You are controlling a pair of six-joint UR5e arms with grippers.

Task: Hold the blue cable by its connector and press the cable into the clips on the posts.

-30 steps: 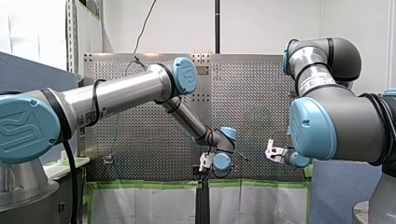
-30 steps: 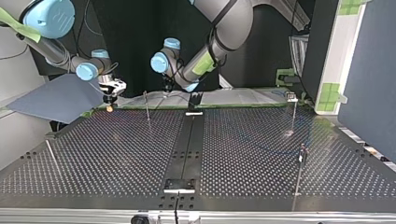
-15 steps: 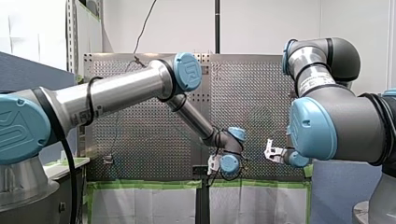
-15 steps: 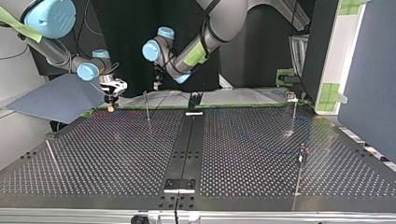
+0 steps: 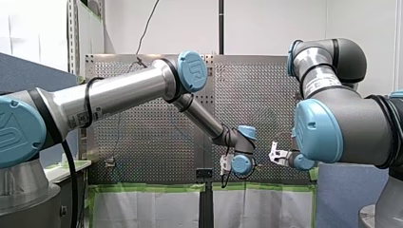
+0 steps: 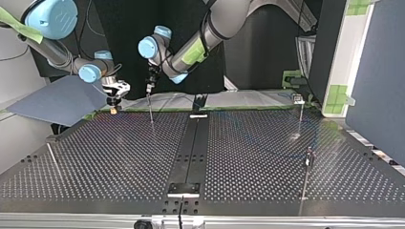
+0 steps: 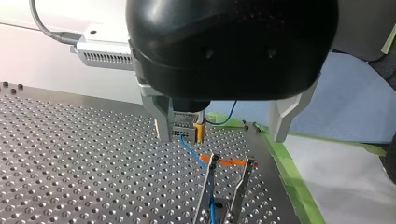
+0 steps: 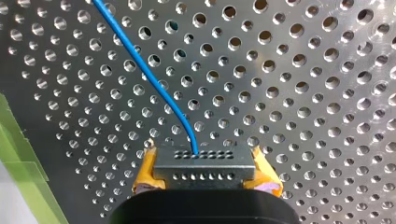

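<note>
Right jaws: my right gripper (image 8: 205, 176) is clamped on the grey connector (image 8: 203, 161), with a yellow pad (image 8: 145, 173) on each side of it.
Left jaws: my left gripper (image 7: 220, 139) is spread wide. Its metal fingers (image 7: 161, 119) stand well apart with nothing between them.
Blue cable: the blue cable (image 8: 154, 79) leaves the connector's face ahead of the right gripper. In the left wrist view it slopes down to the top of a post (image 7: 207, 189).
Clip: the clip (image 7: 213, 159) sits at the post's top, and I cannot tell whether the cable is seated in it.
Placement: in the top view the right gripper hangs at ten o'clock, by the far edge of the counter (image 6: 248, 157). The left gripper hovers at the right gripper's three o'clock, directly above the post.
</note>
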